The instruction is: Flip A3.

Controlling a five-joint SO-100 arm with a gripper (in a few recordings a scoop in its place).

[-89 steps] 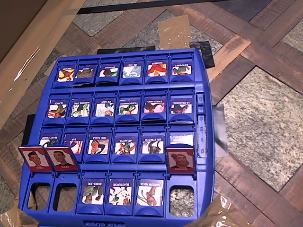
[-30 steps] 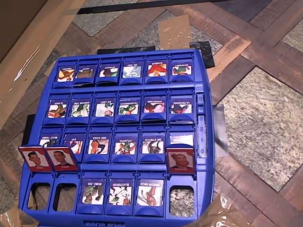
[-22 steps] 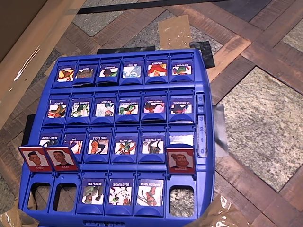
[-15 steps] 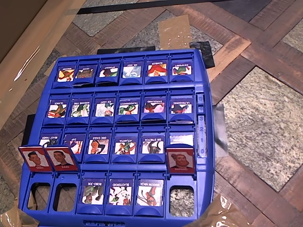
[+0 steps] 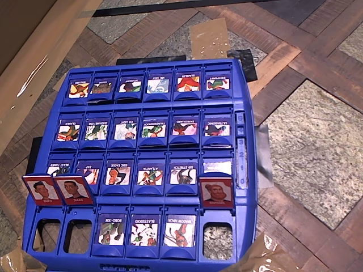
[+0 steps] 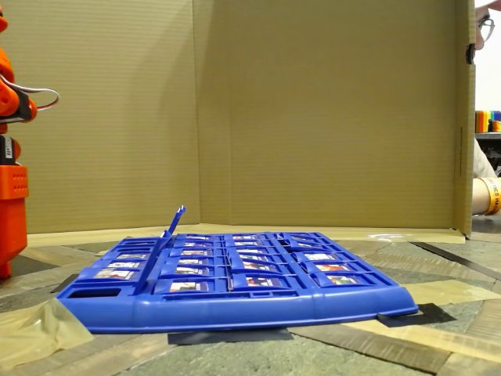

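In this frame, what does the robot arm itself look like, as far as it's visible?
In the fixed view, part of the arm stands at the left edge: blocky bright orange plastic segments, a dark section between the upper and lower pieces, and thin cables, white and reddish, looping out from its upper part. The gripper is outside the picture, so its fingers can't be described.
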